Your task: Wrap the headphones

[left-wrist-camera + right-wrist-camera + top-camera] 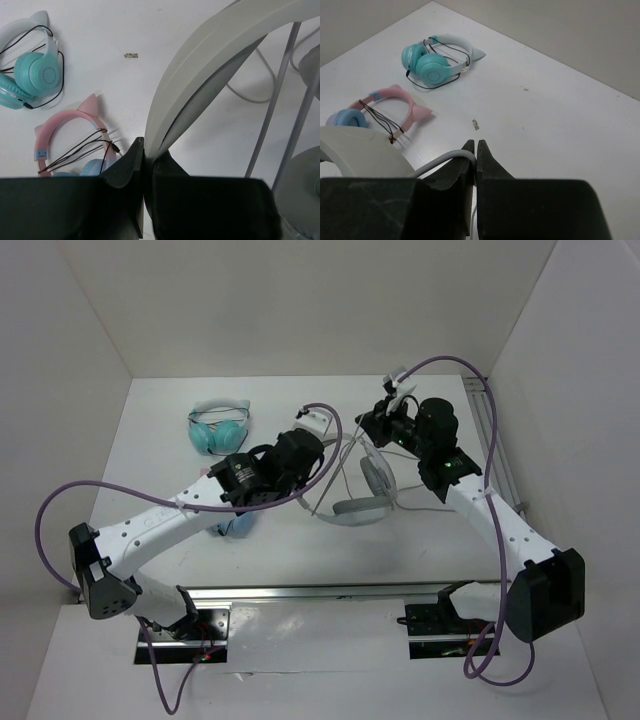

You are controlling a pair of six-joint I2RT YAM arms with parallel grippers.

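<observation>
The light grey-white headphones (358, 508) are lifted near the table's middle, their grey ear cups (375, 476) hanging to the right. My left gripper (308, 492) is shut on the wide headband (210, 65), which rises up and right from the pinch (147, 155). An ear cup (300, 180) shows at the lower right of the left wrist view. My right gripper (372, 430) is shut on the thin grey cable (445, 159), pinched at the fingertips (475, 147). The cable (280, 75) runs in loose strands beside the headband (360, 150).
A teal pair with a white band (218, 428) (30, 75) (432, 67) lies at the back left. A pink-banded pair with blue cups (235, 527) (70, 135) (385, 107) lies under my left arm. A metal rail (490, 430) runs along the right wall.
</observation>
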